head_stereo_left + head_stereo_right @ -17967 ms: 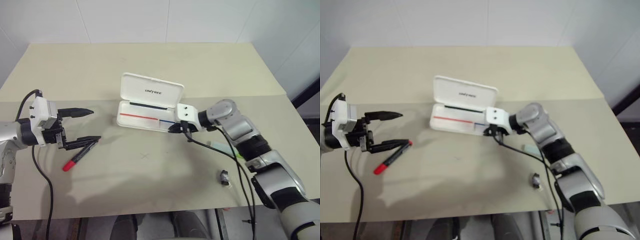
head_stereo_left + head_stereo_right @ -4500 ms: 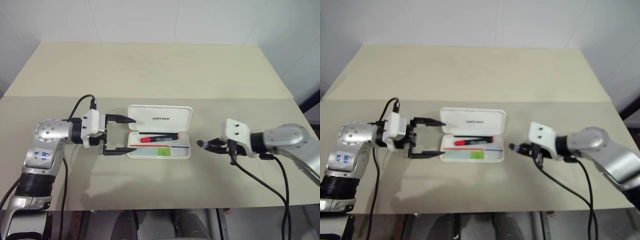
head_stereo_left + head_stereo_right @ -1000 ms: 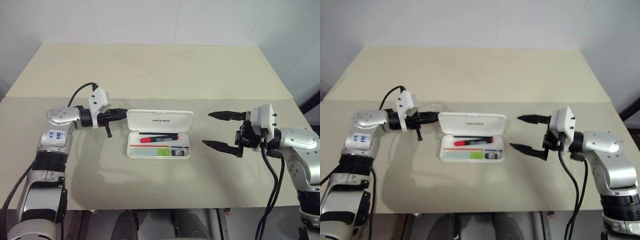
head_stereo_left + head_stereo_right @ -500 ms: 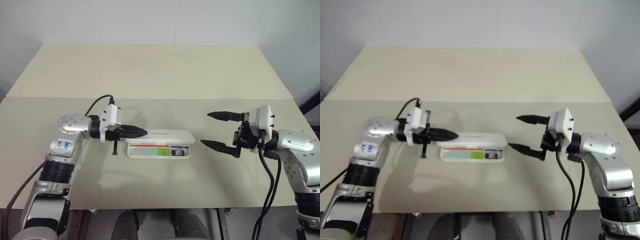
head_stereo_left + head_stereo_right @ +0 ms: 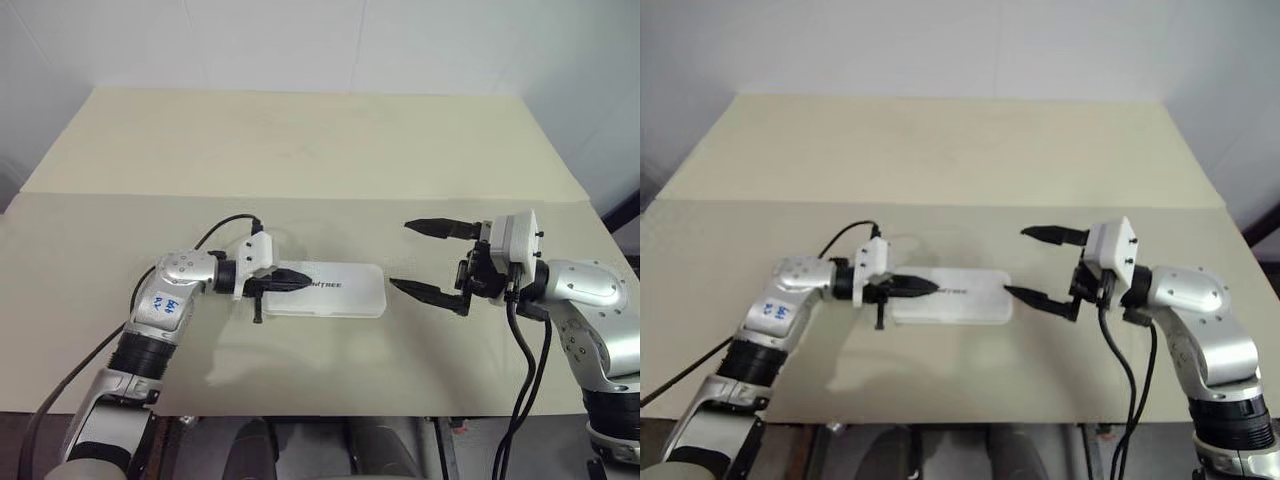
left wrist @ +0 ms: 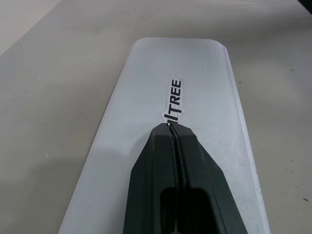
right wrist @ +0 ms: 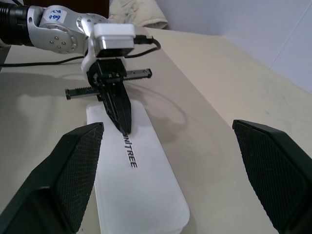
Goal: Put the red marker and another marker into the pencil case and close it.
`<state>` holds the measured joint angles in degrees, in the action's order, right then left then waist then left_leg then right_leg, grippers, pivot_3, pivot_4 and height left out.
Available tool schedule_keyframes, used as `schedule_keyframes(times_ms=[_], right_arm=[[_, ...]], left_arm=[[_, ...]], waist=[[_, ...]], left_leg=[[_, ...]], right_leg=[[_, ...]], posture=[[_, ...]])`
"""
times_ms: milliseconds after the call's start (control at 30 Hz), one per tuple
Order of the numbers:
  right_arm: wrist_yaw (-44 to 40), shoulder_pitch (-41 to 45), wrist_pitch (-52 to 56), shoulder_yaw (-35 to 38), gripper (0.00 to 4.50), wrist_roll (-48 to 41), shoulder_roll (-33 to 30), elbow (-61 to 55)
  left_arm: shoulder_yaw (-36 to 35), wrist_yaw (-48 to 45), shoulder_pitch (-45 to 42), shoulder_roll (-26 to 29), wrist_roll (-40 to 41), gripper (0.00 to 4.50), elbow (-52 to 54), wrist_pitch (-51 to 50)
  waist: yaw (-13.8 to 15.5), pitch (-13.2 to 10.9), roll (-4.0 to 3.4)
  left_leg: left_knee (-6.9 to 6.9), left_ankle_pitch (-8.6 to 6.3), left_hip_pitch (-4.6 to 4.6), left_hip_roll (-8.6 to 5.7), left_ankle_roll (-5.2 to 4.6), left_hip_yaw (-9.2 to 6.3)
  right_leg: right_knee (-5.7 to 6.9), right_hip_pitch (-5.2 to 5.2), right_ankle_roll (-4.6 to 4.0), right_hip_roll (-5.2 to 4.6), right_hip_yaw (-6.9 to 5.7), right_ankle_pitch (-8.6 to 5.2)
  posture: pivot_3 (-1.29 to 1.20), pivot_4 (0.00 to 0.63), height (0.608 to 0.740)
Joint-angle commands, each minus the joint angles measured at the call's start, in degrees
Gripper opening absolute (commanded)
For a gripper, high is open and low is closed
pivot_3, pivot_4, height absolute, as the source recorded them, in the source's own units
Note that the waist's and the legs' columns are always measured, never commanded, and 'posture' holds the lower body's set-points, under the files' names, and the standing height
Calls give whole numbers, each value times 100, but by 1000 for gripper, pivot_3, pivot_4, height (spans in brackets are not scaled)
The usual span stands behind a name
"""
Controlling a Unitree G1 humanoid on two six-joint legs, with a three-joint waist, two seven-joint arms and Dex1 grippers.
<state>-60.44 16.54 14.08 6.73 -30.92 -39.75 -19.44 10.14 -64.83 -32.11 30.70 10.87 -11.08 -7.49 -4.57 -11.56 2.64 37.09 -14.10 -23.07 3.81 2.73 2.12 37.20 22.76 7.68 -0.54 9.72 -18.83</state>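
Observation:
The white pencil case (image 5: 345, 295) lies flat on the table with its lid down and the printed word facing up. My left gripper (image 5: 305, 285) is shut, and its joined tips rest on the lid near the case's left end, right at the print (image 6: 174, 100). My right gripper (image 5: 400, 254) hovers open just off the case's right end, with nothing between its fingers (image 7: 78, 161). The red marker and the other marker are hidden.
The tan table (image 5: 300, 150) stretches wide behind the case, with a crease line running across it just beyond the arms. Its front edge lies close below the case. Black cables (image 5: 525, 350) hang from both wrists.
The lid has dropped from half-raised to flat on the case. My left gripper, still shut, has moved right and down with it onto the lid. The right gripper has hardly moved.

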Motion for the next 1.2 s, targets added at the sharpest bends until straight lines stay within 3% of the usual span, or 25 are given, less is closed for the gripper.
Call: schedule_keyframes(times_ms=[33, 233, 500, 633, 967, 1000, 1200], right_arm=[[107, -73, -27, 28, 4500, -95, 73, -238], [141, -117, -133, -30, 4500, -24, 178, -163], [-235, 56, -436, 25, 4500, 88, 51, 586], [-441, 221, -565, 144, 4500, 92, -52, 1009], [-943, 371, -721, 539, 4500, -139, -320, 1520], [-1017, 395, -747, 587, 4500, -116, -390, 1618], [-1421, 624, -1065, 422, 4500, 246, -807, 2151]], left_arm=[[314, 79, 90, 5, -303, 12, 117, -250], [41, -14, 46, 10, 101, 12, 489, -247], [-1356, -134, -105, 281, 1361, 12, 869, -284], [-1839, -57, 36, 703, 1681, 888, 1235, -686], [-2553, 108, 955, 1292, 1790, 4257, 1689, -748], [-2585, 142, 994, 1303, 1798, 4456, 1734, -774], [-2761, 28, 1327, 1564, 1759, 4456, 1729, -704]], waist=[[-6, 1, -2], [-6, 1, -1], [-34, -1, -1], [-28, -2, -1], [-25, -3, -2], [-26, -3, -2], [-40, -3, -3]], left_leg=[[-1, 0, 1, 0, -1, 0], [-3, 0, -1, -4, -1, 1], [-18, -4, -10, 2, 2, -1], [-19, -5, -11, 2, 2, -1], [-20, -10, -10, 4, 4, 0], [-18, -10, -10, 4, 4, 0], [-20, -10, -11, 3, 4, 3]], right_leg=[[-14, -8, -11, 0, 0, -4], [-47, -24, -8, -12, 1, 0], [-40, -4, 17, -5, -7, 12], [-41, -4, 17, -6, -8, 11], [-45, -5, 15, -8, -10, 8], [-45, -6, 15, -8, -10, 8], [-60, -9, 5, -12, -9, 3]], posture=[[0, 150, 740], [0, 150, 740], [0, 150, 740], [0, 150, 740], [0, 150, 740], [0, 150, 740], [0, 150, 740]])
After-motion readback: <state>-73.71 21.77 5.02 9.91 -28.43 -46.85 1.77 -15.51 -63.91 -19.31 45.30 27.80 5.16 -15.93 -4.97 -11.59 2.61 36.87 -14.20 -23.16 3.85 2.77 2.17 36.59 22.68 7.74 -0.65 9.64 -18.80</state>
